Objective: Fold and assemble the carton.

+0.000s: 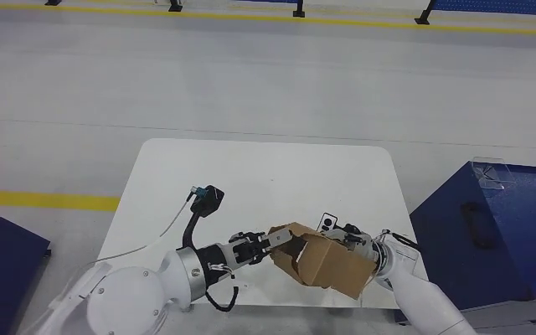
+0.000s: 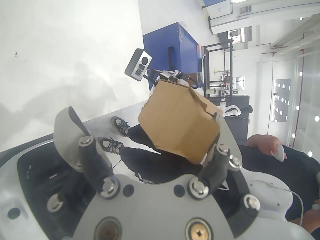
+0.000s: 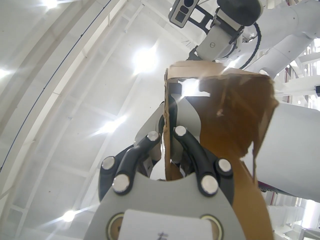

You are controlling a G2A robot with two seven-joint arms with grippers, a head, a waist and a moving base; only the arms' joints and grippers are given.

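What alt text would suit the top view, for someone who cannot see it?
A robot holds a brown carton over the near edge of a white table. The right gripper clamps one wall; the left gripper, open, touches a flap.

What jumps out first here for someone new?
A brown, half-formed carton hangs at the table's near edge. The right claw pinches one wall; the left claw is open, one finger against a corner.
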